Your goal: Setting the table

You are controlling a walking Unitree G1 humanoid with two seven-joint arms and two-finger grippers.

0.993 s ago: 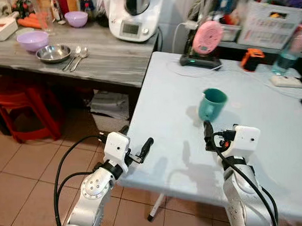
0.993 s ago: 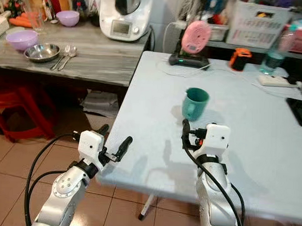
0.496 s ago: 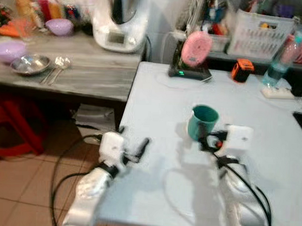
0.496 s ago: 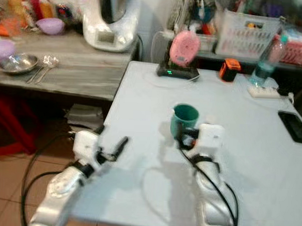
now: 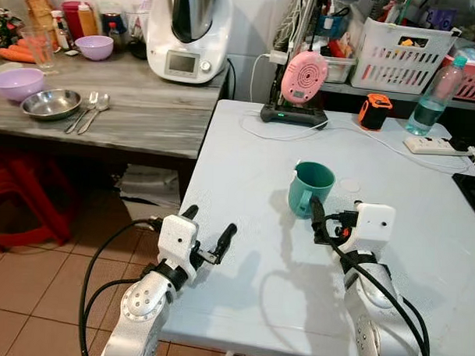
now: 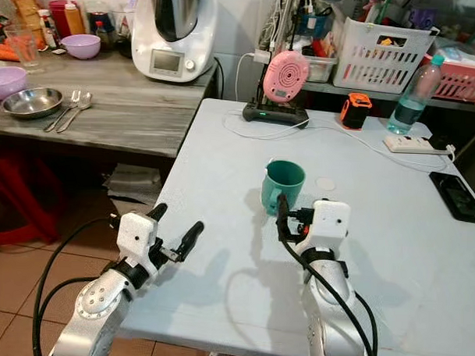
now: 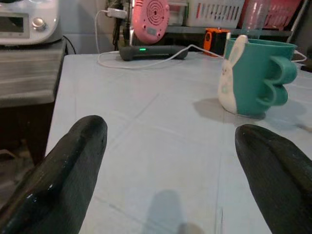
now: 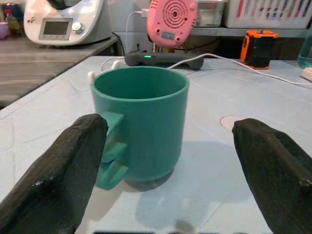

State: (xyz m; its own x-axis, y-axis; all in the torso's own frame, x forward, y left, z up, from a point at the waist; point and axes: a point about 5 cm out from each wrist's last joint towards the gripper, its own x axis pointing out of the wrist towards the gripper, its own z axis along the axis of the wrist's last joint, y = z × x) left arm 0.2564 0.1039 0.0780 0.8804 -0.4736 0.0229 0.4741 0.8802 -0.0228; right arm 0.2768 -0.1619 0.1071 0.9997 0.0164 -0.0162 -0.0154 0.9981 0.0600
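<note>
The teal mug (image 8: 141,122) stands upright and empty on the pale blue table (image 5: 245,170), roughly mid-table, with its handle turned toward the robot and slightly to its left; a small white rabbit figure shows on the mug's side in the left wrist view. The right gripper (image 5: 318,220) hovers just short of the mug, its two black fingers (image 8: 58,165) spread wide and holding nothing, the mug framed between them but not yet touched. The step in hand looks like taking hold of the mug, and to do it well the gripper should ease forward until the fingers straddle the body, not the handle, since the handle juts toward the nearer finger and could be knocked, spinning or tipping the mug. Closing at mid-height on the round wall, squarely and gently, should give the steadiest hold; the smooth plastic-looking surface may slip if pinched near the rim. The left gripper (image 5: 208,239) waits over the table's near left edge, also wide open and empty, well apart from the mug. Farther out, a pink round device (image 5: 304,76) on a black base with a white cable sits at the table's far end, and on the grey counter (image 5: 146,112) to the left lie a steel bowl (image 5: 50,103), a fork and spoon (image 5: 93,110), and a purple bowl (image 5: 17,62), likely further items for the setting.
</note>
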